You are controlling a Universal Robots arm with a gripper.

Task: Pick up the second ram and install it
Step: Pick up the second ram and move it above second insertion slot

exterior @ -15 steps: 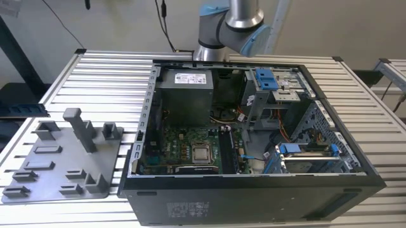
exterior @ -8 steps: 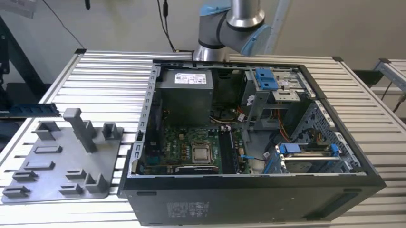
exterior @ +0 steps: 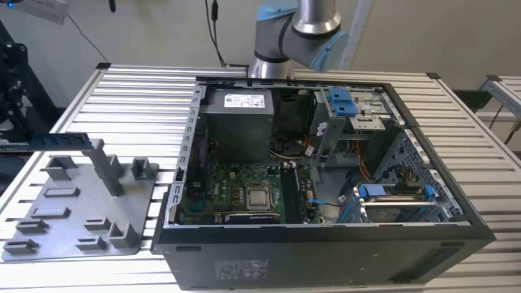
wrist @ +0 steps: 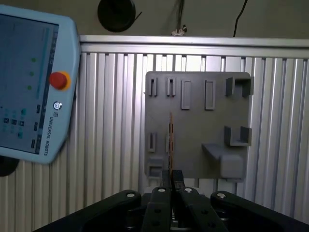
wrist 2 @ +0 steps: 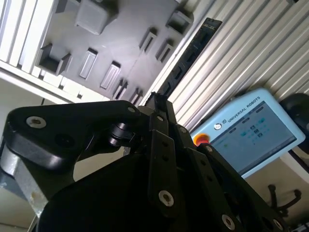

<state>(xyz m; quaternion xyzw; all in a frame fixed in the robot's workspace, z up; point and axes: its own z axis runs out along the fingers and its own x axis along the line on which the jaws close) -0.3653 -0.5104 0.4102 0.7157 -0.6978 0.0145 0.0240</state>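
Tool (wrist: pixel 171 178) clenched near middle of second ram (wrist 2: pixel 190 50). Stick juts out over grey fixture tray (exterior: pixel 73 207) at exterior view's left, well apart from open PC case (exterior: pixel 326 250). Risk: grip may let stick pivot or slip; tilted stick could jam at motherboard (exterior: pixel 244 192) slot.

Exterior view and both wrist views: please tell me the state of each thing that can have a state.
Memory stick: gripped near its middle, held over the grey tray.
Fingers: shut on the memory stick.
Computer case: open, its side panel off, the boards inside showing.
Control tablet: screen lit.
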